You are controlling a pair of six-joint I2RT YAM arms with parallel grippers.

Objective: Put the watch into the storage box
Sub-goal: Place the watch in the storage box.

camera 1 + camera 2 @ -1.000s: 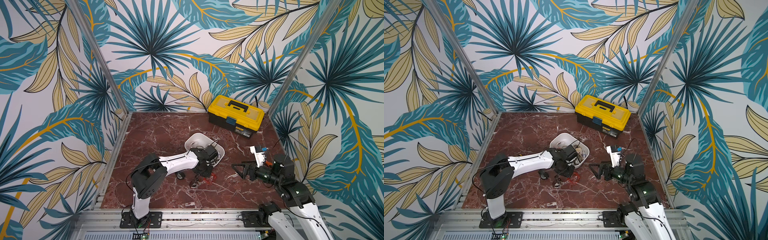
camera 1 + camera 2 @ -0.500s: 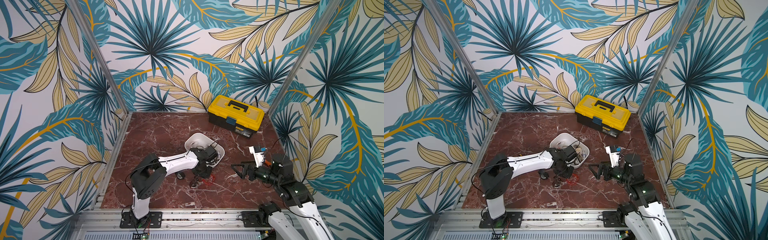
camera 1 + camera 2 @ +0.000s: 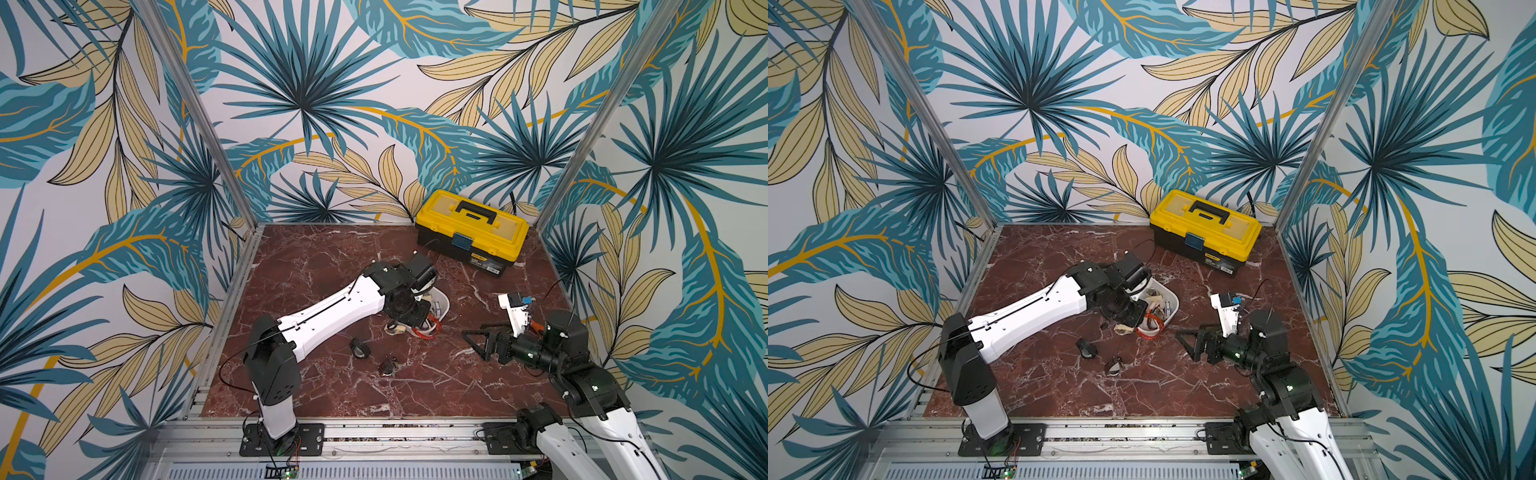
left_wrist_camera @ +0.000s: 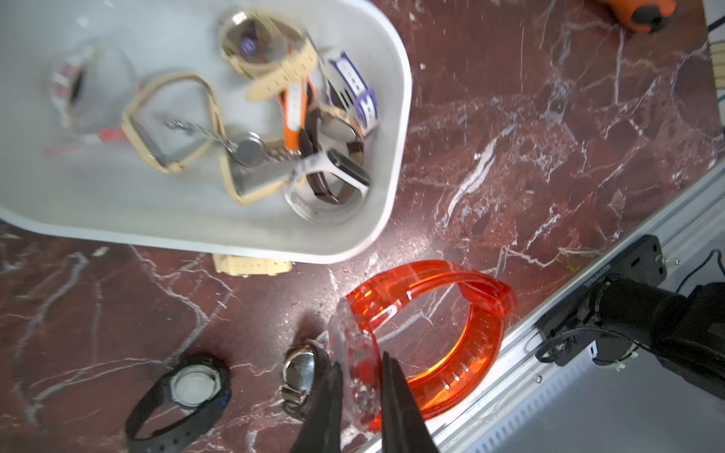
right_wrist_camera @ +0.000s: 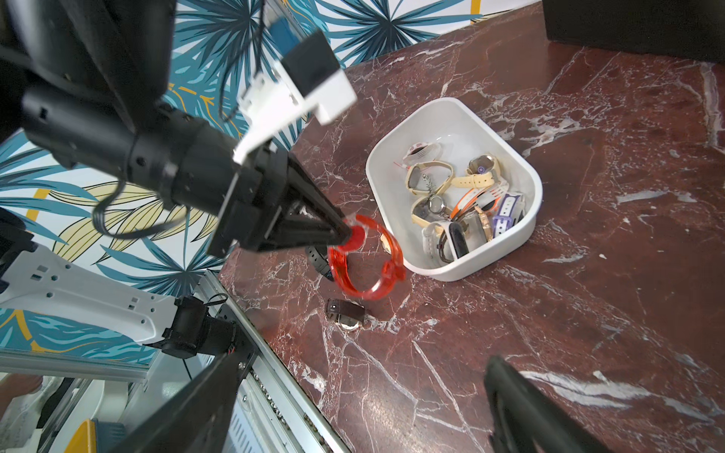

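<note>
One orange watch [image 4: 486, 325] pinched by nearly closed left fingers [image 4: 398, 404], just beside storage box [image 4: 392, 129]. Carry step likely in hand; shift over box, then release, called for. Right fingers [image 5: 514, 408] wide, empty.

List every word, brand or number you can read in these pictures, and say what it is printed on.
Nothing can be read for certain.
Yellow toolbox, front sticker: too small to read.
Black base plate on the rail, white printed code: too blurred to read.
</note>
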